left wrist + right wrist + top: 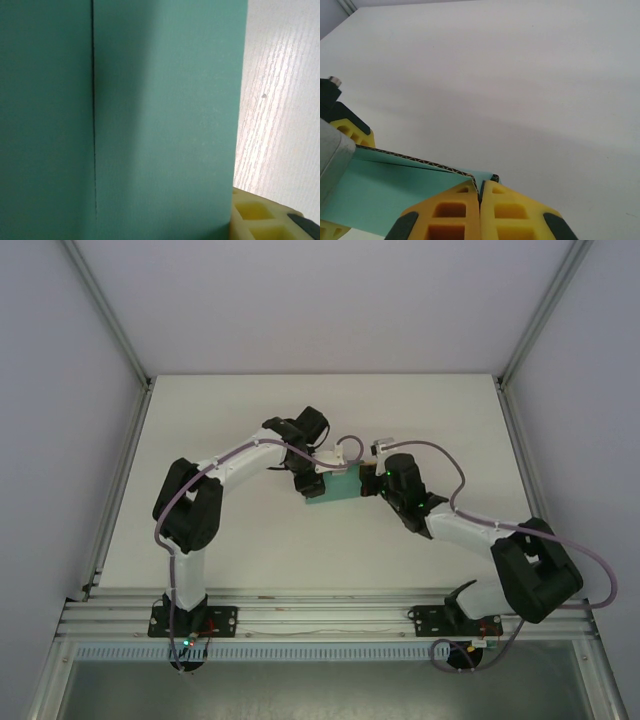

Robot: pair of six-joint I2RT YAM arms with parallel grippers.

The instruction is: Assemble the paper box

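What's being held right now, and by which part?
The right gripper pinches the paper box at one corner; for the left gripper, it cannot be told.

Robot lab test cell — white table (250,420), aluminium frame rails (540,310), plain white enclosure walls (330,300)

**Nothing to read**

I am looking over the plain green card of the paper box (160,120), close up at my left wrist, and the white table (520,75) around it. I am finding no letters, numbers, labels or brand marks on either that I can make out.
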